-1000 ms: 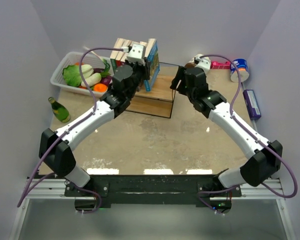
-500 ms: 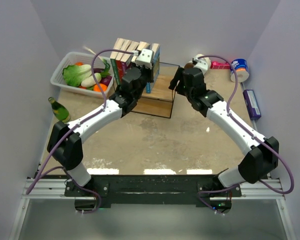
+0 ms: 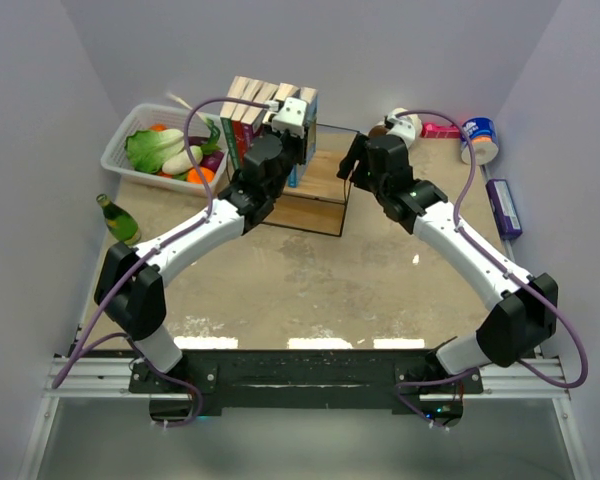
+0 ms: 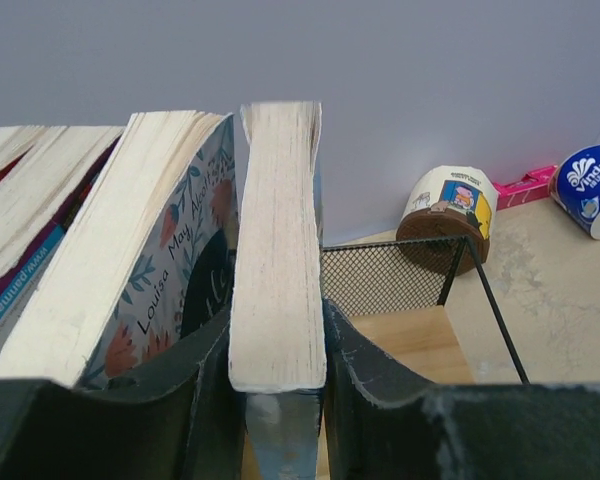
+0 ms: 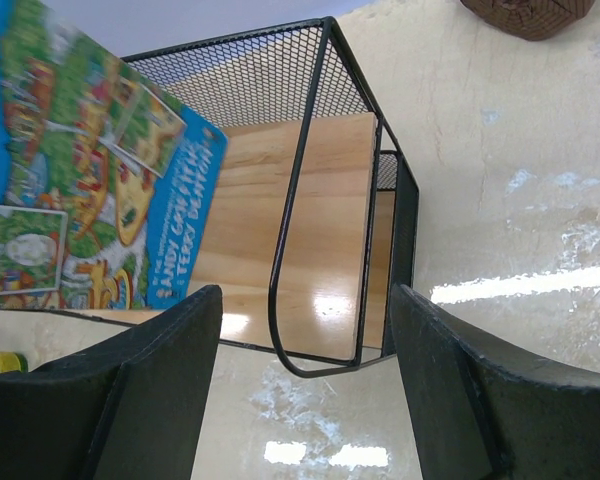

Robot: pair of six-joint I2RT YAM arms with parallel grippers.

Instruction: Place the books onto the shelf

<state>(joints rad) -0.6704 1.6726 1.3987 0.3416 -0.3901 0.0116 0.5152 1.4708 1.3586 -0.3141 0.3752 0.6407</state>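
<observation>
Several books [image 3: 255, 105] stand upright in a row on the left half of the shelf [image 3: 325, 195], a black wire frame with a wooden board. The grey "Little Women" book [image 4: 130, 270] leans beside the rightmost one, the blue Treehouse book [image 4: 277, 250]. My left gripper [image 4: 277, 400] is opening on that blue book from the front, one finger on each face; seen from above it [image 3: 298, 145] sits over the row's right end. My right gripper [image 5: 305, 390] stands open by the shelf's right end, over its wire side loop [image 5: 300, 200], touching nothing. The Treehouse cover [image 5: 80, 180] faces it.
A white basket [image 3: 120, 150] of vegetables stands left of the shelf, with a green bottle [image 3: 118, 218] nearer to me. Behind the shelf on the right are a brown tub [image 3: 400, 125], a pink pack [image 3: 440, 130] and a tissue roll [image 3: 480, 138]. A purple box [image 3: 503, 207] lies far right.
My left arm moved down a little at the row's right end, and its gripper began to open. The right arm has barely moved.
</observation>
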